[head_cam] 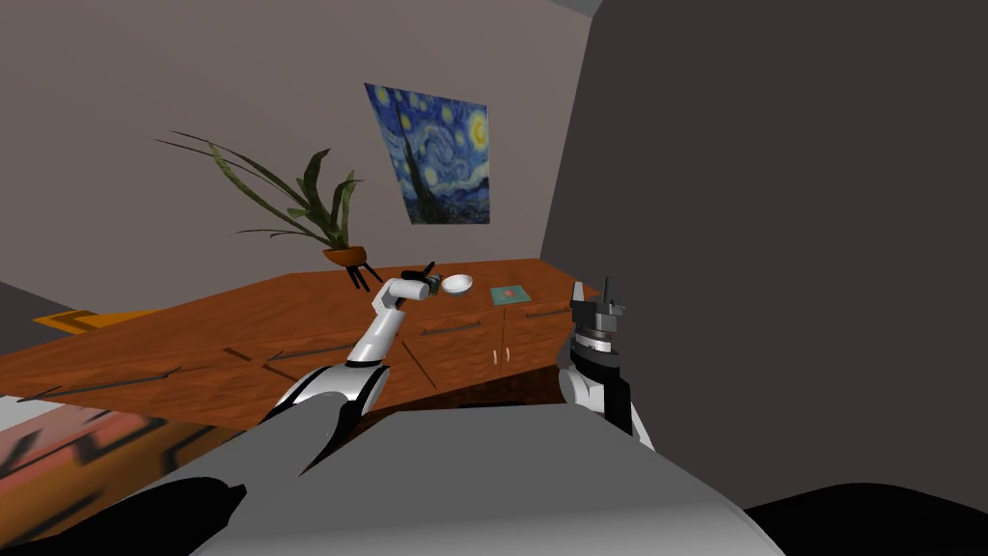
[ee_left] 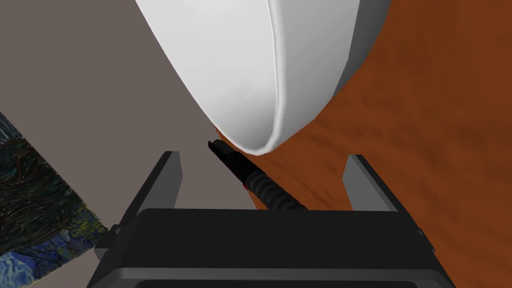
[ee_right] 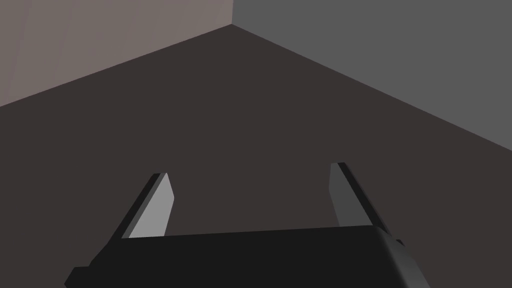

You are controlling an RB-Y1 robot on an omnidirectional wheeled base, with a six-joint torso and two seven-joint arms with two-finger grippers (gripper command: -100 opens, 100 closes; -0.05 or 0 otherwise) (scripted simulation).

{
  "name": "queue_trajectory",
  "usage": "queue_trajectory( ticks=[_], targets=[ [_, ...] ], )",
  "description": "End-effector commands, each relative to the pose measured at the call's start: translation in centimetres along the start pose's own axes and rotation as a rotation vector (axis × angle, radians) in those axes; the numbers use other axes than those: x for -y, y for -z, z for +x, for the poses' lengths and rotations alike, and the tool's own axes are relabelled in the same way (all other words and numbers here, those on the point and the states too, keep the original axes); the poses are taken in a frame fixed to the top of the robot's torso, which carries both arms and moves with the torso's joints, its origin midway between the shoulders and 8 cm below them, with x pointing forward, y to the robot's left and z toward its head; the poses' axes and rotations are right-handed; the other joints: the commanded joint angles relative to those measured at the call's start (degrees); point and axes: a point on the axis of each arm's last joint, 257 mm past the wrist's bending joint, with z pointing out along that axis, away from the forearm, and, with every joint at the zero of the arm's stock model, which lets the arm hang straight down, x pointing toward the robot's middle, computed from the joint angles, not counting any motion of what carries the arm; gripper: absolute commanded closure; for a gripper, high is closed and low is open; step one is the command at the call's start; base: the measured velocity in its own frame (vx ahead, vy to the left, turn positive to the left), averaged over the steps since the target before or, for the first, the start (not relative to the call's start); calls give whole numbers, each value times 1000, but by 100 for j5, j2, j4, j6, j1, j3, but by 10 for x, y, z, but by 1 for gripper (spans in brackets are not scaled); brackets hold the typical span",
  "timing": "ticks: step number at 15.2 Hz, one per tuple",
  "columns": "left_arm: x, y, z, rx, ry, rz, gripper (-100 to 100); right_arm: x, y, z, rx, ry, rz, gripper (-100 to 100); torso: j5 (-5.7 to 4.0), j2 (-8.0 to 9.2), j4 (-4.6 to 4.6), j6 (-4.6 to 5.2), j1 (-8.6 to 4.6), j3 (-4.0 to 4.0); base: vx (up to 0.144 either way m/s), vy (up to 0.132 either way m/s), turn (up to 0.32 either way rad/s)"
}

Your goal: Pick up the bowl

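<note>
- White bowl [ee_left: 240, 65]: rests on brown wooden table [ee_left: 440, 125], just ahead of left tool [ee_left: 261, 155].
- Left tool: fingers apart, holding nothing.
- Right tool [ee_right: 250, 169]: fingers apart, holding nothing.

One white bowl [head_cam: 457, 284], one flat teal item [head_cam: 508, 294] and one potted plant [head_cam: 309, 198] share a single wooden sideboard [head_cam: 241, 319]; one painting [head_cam: 434, 154] hangs on the far wall. Two grippers: left gripper [head_cam: 433, 280], right gripper [head_cam: 593, 290].
</note>
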Motion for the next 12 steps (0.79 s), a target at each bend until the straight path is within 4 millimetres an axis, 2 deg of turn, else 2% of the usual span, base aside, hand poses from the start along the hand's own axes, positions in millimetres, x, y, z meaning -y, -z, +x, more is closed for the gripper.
queue_trajectory(
  ticks=[1, 2, 3, 5, 6, 7, 9, 11, 12],
  targets=[
    [-7, 0, 0, -7, 2, -45, -100, 0, 0, 0, 0, 0, 0, 0, 0, 0, 0, 0, 0, 0, 10, -21, -18],
    [-8, 0, 0, -7, 2, -48, -100, 0, 0, 0, 0, 0, 0, 0, 1, 0, 0, -1, 1, 0, 6, -13, 5],
    [1, 0, -3, -14, 8, -66, -100, 0, 0, 0, 0, 0, 0, 0, 1, 0, -1, -2, 4, 0, 5, -23, -29],
    [-9, 1, -2, -19, 8, -104, -100, 0, 0, 0, 0, 0, 0, 0, 0, 0, 0, 0, 0, 0, 7, -25, -34],
    [-10, 1, -2, -20, 8, -108, -100, 0, 0, 0, 0, 0, 0, 0, 0, 0, 0, -1, 1, 0, 5, -13, 1],
    [-2, 2, -5, -27, 15, -127, -100, 0, 0, 0, 0, 0, 0, 0, 1, 1, 0, -2, 4, 0, 9, -21, -34],
    [-12, 4, -3, -32, 14, -166, -100, 0, 0, 0, 0, 0, 0, 0, 0, -1, 0, 0, 0, -1, 10, -23, -32],
    [-6, 5, -6, -41, 21, -190, -100, 0, 0, 0, 0, 0, 0, 0, 2, 1, -1, -2, 4, 0, 7, -15, -13],
    [-10, 6, -5, -43, 21, -208, -100, 0, 0, 0, 0, 0, 0, 0, 1, 0, 0, 0, 3, 0, 11, -22, -43]
  ],
)
